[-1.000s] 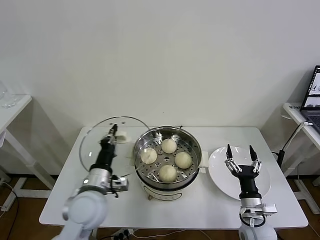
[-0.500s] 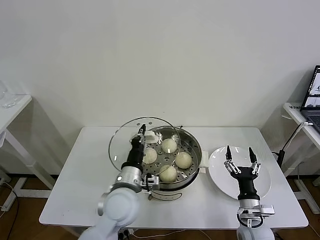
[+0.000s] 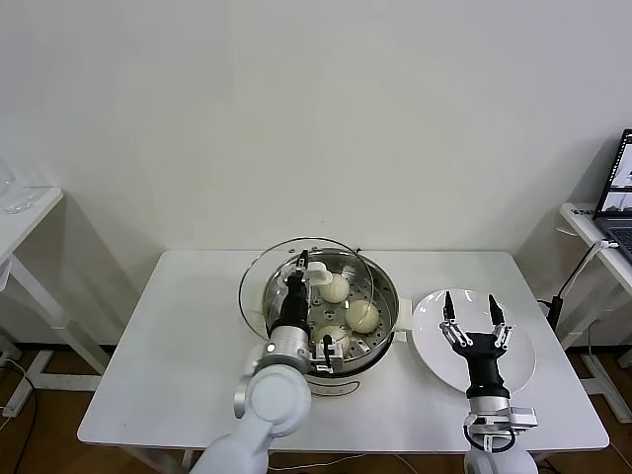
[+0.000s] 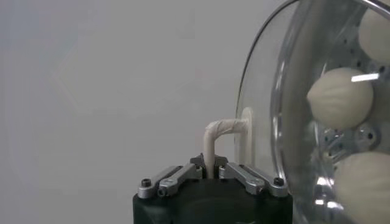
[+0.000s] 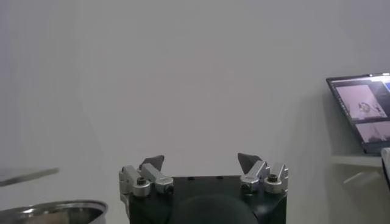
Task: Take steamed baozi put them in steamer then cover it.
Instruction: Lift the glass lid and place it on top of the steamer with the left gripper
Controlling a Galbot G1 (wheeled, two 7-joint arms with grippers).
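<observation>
While the left gripper (image 3: 299,265) is clamping the cream handle of the one cover (image 3: 267,286), it is holding that glass disc tilted over the steamer (image 3: 380,279), overlapping the pot's left and middle but not seated on the rim. Covering is the step in hand: all four baozi (image 3: 362,315) are sitting on the perforated tray inside the steamer, though the two on the left are showing only through the glass and past the arm, so their exact spots are less sure. Next, I judge, the cover is needing to be carried a little further right until centred over the steamer, levelled, then lowered onto the rim before the fingers let go. Right of the steamer, the right gripper (image 3: 470,307) is hovering idle over the single white plate (image 3: 425,341), fingers spread apart and holding nothing. One table (image 3: 178,395) is bearing the steamer and the plate.
</observation>
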